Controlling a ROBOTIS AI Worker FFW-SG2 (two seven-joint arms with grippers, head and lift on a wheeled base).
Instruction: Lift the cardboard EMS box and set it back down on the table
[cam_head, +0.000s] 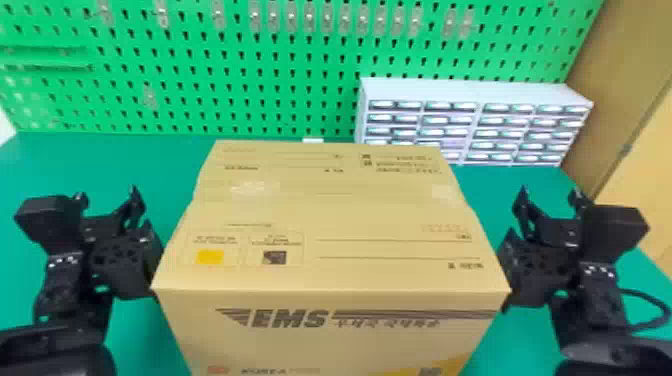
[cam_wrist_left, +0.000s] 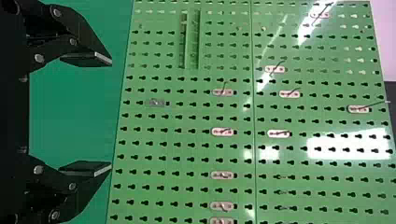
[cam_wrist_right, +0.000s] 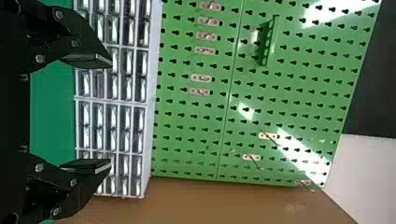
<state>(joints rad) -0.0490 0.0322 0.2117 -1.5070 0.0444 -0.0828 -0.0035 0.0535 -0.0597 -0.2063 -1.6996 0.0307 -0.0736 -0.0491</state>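
Left gripper (cam_head: 107, 192) and right gripper (cam_head: 550, 192) are flanking EMS box (cam_head: 325, 215), seemingly touching sides; both sets of fingers are standing open.

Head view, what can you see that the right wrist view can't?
From the head view: the big EMS box and the left claw, beside the box.

From the right wrist view: a little green holder sticking out high on the wall board.

In both: that green wall board, the drawer cabinet, the right claw and the green table.
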